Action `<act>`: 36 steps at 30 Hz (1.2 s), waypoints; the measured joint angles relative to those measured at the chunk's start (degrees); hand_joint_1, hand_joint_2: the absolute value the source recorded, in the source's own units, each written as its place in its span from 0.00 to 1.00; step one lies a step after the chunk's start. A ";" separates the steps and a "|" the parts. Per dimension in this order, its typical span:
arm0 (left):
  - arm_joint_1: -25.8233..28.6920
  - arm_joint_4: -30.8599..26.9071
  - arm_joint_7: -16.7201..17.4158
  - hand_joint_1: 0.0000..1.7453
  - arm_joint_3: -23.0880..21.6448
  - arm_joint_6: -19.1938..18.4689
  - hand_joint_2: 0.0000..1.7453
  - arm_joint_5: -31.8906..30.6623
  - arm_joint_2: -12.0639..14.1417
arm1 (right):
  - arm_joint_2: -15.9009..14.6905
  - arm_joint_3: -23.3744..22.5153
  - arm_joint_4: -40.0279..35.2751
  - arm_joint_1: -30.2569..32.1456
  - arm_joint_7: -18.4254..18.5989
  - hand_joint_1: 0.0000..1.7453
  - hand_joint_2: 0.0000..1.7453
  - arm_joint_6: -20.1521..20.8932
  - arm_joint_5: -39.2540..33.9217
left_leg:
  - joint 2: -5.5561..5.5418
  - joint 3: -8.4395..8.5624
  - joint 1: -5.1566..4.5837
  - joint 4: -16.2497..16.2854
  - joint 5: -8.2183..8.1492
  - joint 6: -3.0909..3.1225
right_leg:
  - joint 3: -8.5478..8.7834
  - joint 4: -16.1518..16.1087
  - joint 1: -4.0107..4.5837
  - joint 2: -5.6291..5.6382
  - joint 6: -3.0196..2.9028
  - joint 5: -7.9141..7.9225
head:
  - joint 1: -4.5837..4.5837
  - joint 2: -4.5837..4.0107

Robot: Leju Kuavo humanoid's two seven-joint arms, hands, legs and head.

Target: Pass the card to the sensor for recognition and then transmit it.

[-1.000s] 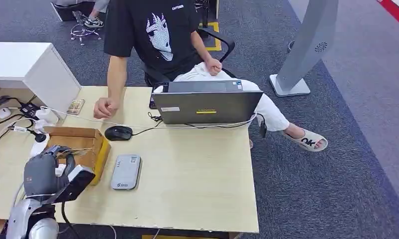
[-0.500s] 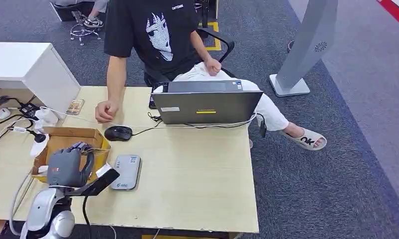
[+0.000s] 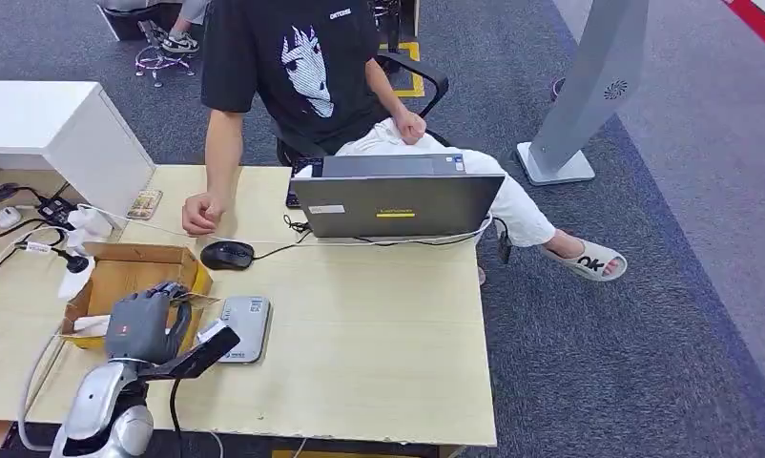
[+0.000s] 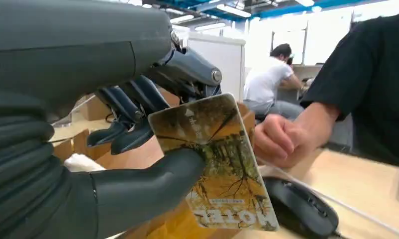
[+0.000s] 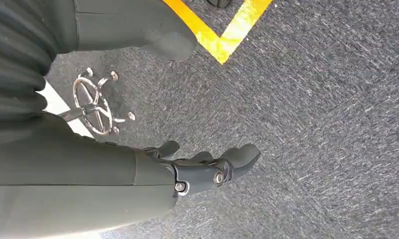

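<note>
The robot's left hand (image 3: 142, 324) hovers over the near-left part of the wooden table (image 3: 379, 334), pinching a hotel card (image 4: 215, 164) between thumb and fingers; the card stands just left of the grey sensor (image 3: 242, 327), beside an open cardboard box (image 3: 135, 272); a person's fist (image 3: 202, 212) rests farther back, near a black mouse (image 3: 227, 254); the right hand (image 5: 207, 167) hangs over carpet, fingers apart, holding nothing.
</note>
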 joint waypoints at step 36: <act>-3.73 5.20 -0.94 1.00 -8.26 0.92 1.00 -6.82 0.48 | 0.37 0.92 0.15 0.01 0.17 0.00 1.00 0.90 2.40 | -0.01 -0.02 0.00 0.00 0.00 0.00 | -0.02 0.00 0.00 -0.01 0.01 0.01 | 0.02 0.00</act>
